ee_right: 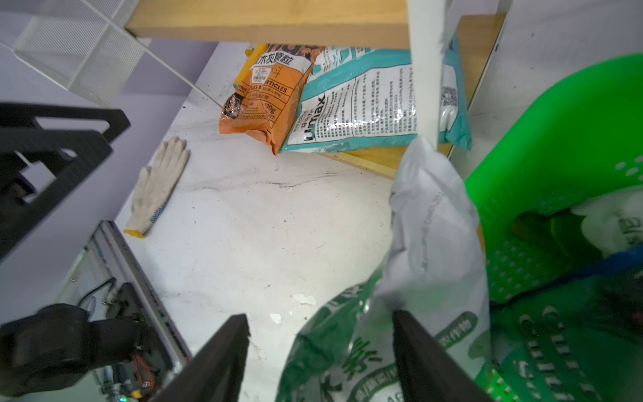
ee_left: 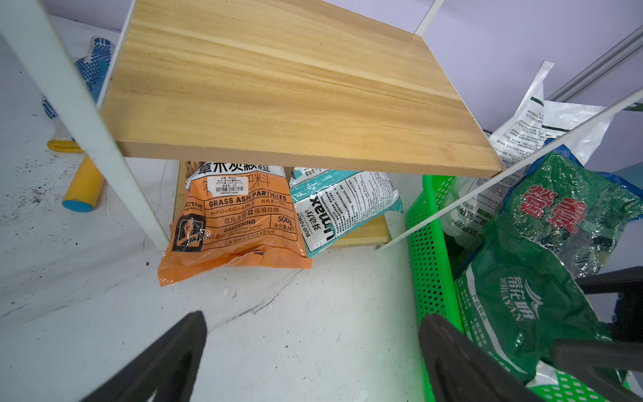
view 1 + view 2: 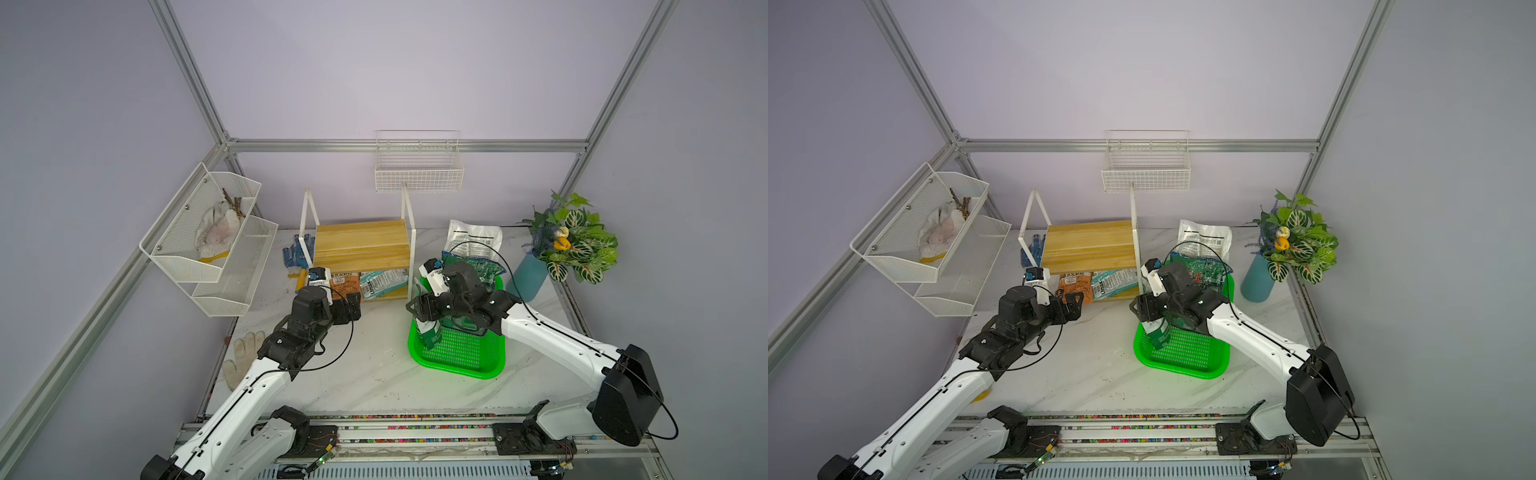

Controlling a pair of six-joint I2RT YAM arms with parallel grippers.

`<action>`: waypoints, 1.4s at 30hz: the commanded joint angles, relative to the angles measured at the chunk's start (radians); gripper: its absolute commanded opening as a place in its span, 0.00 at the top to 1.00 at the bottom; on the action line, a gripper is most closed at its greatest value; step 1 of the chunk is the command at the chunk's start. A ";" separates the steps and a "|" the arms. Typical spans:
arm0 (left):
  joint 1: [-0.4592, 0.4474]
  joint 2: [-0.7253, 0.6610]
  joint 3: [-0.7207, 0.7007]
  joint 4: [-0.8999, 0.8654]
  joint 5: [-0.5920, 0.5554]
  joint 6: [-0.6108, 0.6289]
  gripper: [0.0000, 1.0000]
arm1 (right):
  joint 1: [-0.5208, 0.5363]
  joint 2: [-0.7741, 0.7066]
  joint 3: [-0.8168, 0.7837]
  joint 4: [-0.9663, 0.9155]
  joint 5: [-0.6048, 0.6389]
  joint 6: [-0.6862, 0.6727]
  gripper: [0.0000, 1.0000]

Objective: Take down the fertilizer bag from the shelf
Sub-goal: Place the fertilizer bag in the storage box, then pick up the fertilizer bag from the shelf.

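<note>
The shelf (image 3: 361, 245) (image 3: 1090, 245) (image 2: 278, 87) has a bare top board. On its lower board lie an orange fertilizer bag (image 3: 345, 284) (image 2: 236, 222) (image 1: 264, 101) and a teal-and-white one (image 3: 382, 282) (image 2: 344, 205) (image 1: 365, 101). My left gripper (image 3: 349, 307) (image 2: 313, 318) hangs open just in front of the orange bag, nothing between its fingers. My right gripper (image 3: 419, 309) (image 1: 322, 316) is open over the near-left rim of the green basket (image 3: 461, 357). A green-and-white fertilizer bag (image 3: 430, 332) (image 1: 431, 243) stands loosely between its spread fingers, leaning on the basket's rim.
More bags (image 3: 478, 270) lie in the basket's far end, and a white bag (image 3: 473, 239) lies behind it. A plant in a teal vase (image 3: 530, 276) stands at the right. Gloves (image 3: 243, 357) (image 3: 297, 249) lie left; mesh bins (image 3: 208, 241) hang on the left wall.
</note>
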State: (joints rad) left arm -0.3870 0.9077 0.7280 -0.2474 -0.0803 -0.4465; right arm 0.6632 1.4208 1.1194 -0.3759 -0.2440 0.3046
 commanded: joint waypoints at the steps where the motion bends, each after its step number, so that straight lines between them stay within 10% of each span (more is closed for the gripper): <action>1: 0.004 -0.003 -0.011 -0.006 -0.027 -0.020 0.00 | 0.003 -0.047 0.061 -0.034 0.047 -0.024 0.19; 5: 0.004 0.010 -0.003 -0.035 -0.072 -0.047 0.00 | 0.003 -0.088 0.077 -0.040 0.129 -0.048 0.00; 42: 0.065 0.319 -0.423 0.798 -0.242 -0.909 0.06 | -0.021 -0.252 -0.029 -0.006 0.293 -0.007 0.04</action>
State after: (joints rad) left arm -0.3275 1.2083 0.3340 0.4381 -0.2810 -1.3117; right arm 0.6456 1.1816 1.1114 -0.3851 0.0341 0.3092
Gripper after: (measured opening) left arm 0.941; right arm 0.964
